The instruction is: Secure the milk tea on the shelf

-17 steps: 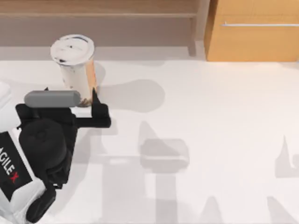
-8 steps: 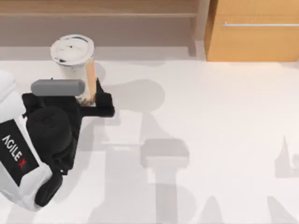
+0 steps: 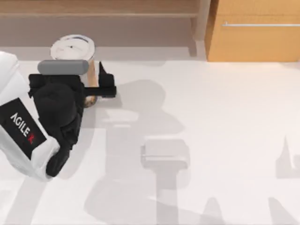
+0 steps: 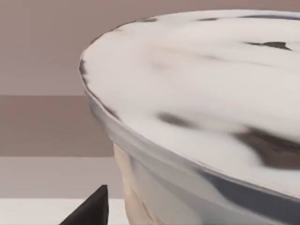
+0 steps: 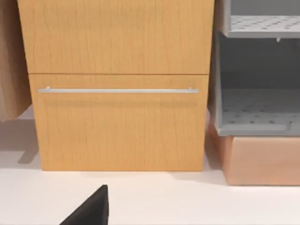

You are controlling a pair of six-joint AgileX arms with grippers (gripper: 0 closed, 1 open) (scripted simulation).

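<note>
Reaching across the table's left side, the AgileX left arm carries the left gripper [image 3: 93,83] against the milk tea [image 3: 74,46], which stands upright at about ten o'clock on the white table [image 3: 211,140], just in front of the shelf [image 3: 117,9] that runs along the far edge. One dark finger [image 3: 101,77] shows at the cup's three o'clock side, touching or nearly touching the wall; the other is hidden under the wrist, so whether the fingers are clamped on the cup cannot be told. From the left wrist view the cup's white lid [image 4: 211,93] looms very close, with a dark fingertip [image 4: 91,208] low beside the cup body. At one o'clock stands an orange-tan cabinet [image 3: 255,37] with a silver bar handle [image 3: 260,24]; the right wrist view faces this cabinet [image 5: 117,117], with a grey rack [image 5: 258,93] beside it.
</note>
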